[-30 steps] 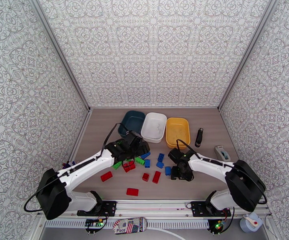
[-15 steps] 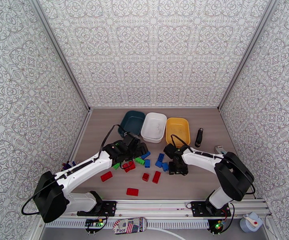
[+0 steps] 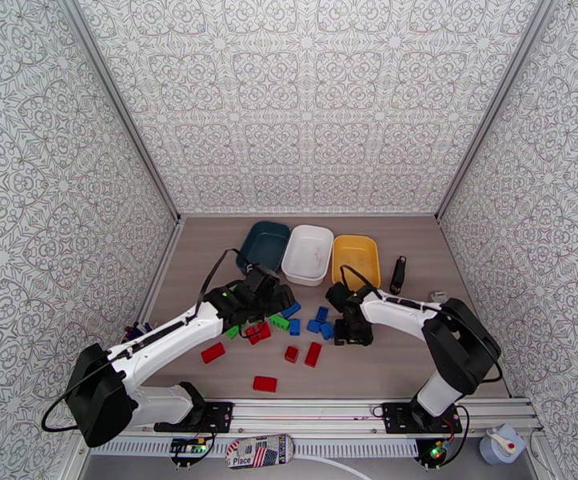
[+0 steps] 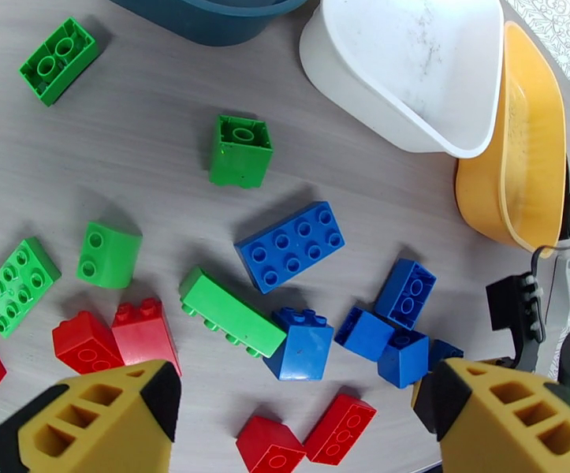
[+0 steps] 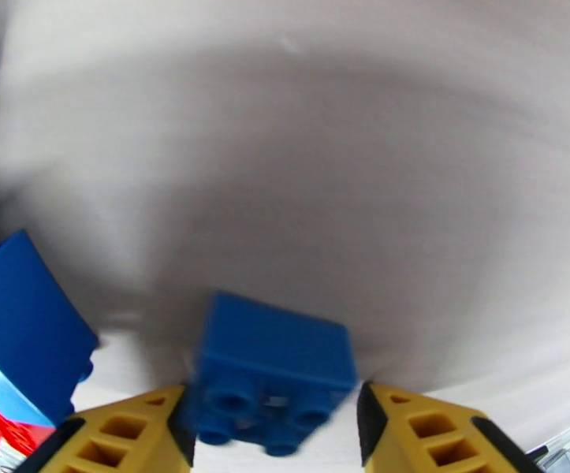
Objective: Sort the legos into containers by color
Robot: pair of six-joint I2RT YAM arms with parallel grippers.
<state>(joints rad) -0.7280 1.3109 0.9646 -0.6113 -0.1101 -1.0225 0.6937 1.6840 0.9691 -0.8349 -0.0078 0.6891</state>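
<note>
Red, green and blue legos lie scattered mid-table, among them a long green brick [image 4: 231, 310], a big blue brick [image 4: 289, 246] and paired red bricks [image 4: 115, 337]. Behind them stand the teal tub [image 3: 265, 243], white tub [image 3: 308, 254] and yellow tub [image 3: 356, 262], all without bricks inside. My left gripper [image 3: 277, 302] hovers open over the pile, its yellow fingers [image 4: 95, 419] wide apart with nothing between them. My right gripper [image 3: 344, 328] sits low beside the blue cluster. It is shut on a small blue brick [image 5: 273, 380], which fills the gap between its fingers [image 5: 426, 435].
A black stapler-like object [image 3: 398, 275] lies right of the yellow tub, and a small grey device [image 3: 439, 299] sits further right. Pens [image 3: 135, 331] poke out at the left wall. Loose red bricks [image 3: 265, 383] lie toward the near edge.
My right gripper has moved left and away from the near edge, toward the blue bricks, and the small blue brick moved with it. My left gripper drew back slightly to the left.
</note>
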